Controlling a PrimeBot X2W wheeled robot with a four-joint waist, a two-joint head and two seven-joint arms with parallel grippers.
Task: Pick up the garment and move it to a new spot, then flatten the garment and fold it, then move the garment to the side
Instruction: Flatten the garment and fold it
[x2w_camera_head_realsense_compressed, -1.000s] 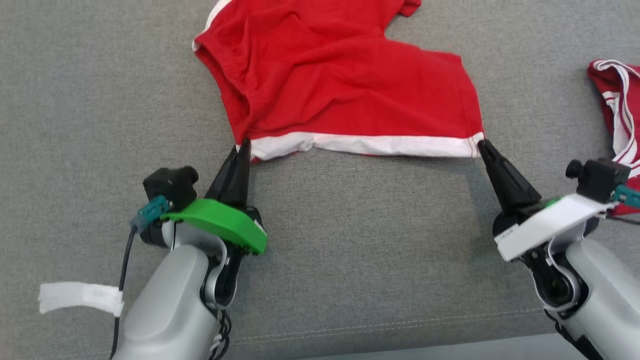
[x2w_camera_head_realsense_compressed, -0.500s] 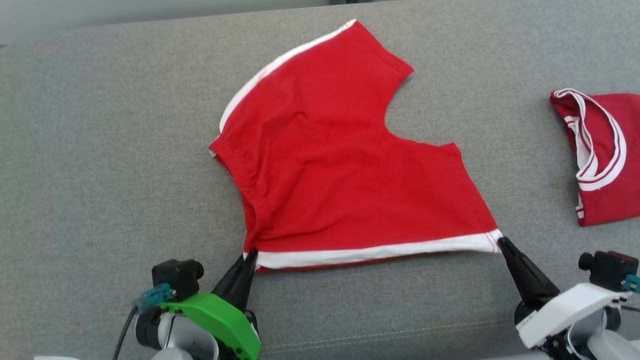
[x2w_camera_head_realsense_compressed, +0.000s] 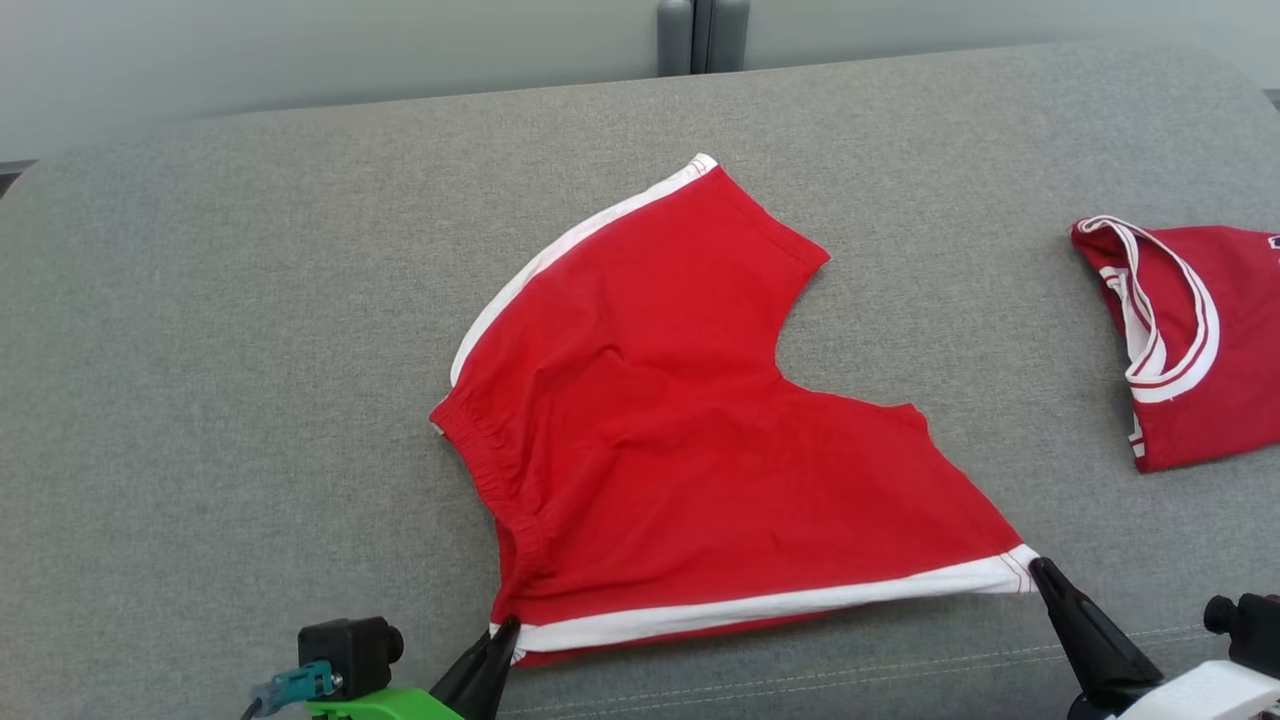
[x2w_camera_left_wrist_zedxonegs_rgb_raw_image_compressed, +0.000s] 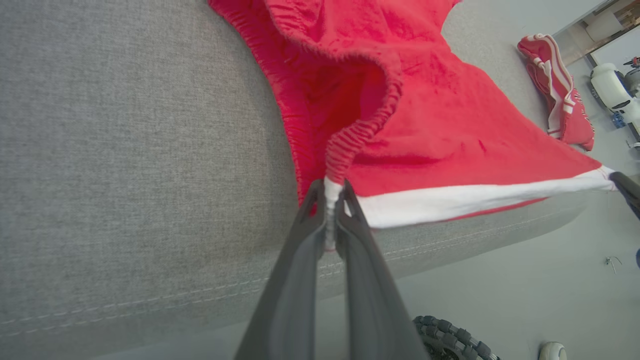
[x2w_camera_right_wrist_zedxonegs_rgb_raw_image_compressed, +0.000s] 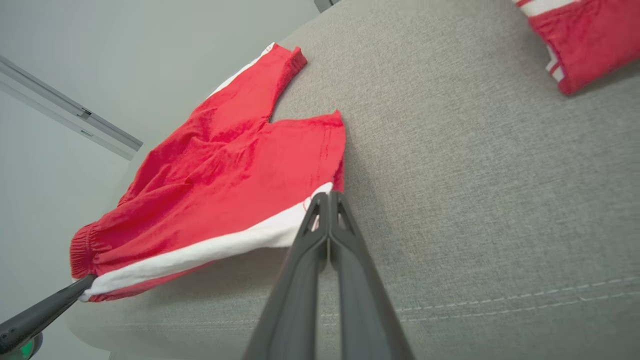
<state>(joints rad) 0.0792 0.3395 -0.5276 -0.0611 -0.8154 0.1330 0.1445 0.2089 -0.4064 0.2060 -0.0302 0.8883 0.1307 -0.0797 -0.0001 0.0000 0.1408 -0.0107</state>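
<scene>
At the bottom of the head view, nearest the camera, the left gripper (x2w_camera_head_realsense_compressed: 508, 628) and the right gripper (x2w_camera_head_realsense_compressed: 1040, 568) each reach up to one end of the near edge of a pair of red shorts (x2w_camera_head_realsense_compressed: 680, 440). The left gripper's fingers are pressed together on the corner where a white stripe (x2w_camera_head_realsense_compressed: 760, 605) meets the gathered waistband (x2w_camera_head_realsense_compressed: 495, 485). The left wrist view shows a strip of white cloth squeezed between them. The right gripper's fingers are also closed, pinching the other end of the stripe at the leg corner. The stripe runs taut between the two grippers. This near edge is raised a little, with shadow under it, close to the stitching (x2w_camera_head_realsense_compressed: 900, 665) along the front of the grey cushion (x2w_camera_head_realsense_compressed: 250, 350). Below that front edge, the left wrist view shows pale floor (x2w_camera_left_wrist_zedxonegs_rgb_raw_image_compressed: 550, 300) and a knobbly black tyre (x2w_camera_left_wrist_zedxonegs_rgb_raw_image_compressed: 450, 335).

Beyond the grippers, the rest of the shorts lies on the cushion, near its middle, fairly flat with soft wrinkles. The waistband is on the left. The two legs open to the right with a curved notch between them. The far leg points toward the back of the cushion, with a second white band along its left edge.

Further right, well apart from the shorts, a second red garment (x2w_camera_head_realsense_compressed: 1200, 340) with white trim lies on the cushion, cut off by the picture's edge. Farthest back are a pale wall (x2w_camera_head_realsense_compressed: 300, 50) and a grey post (x2w_camera_head_realsense_compressed: 703, 35)
</scene>
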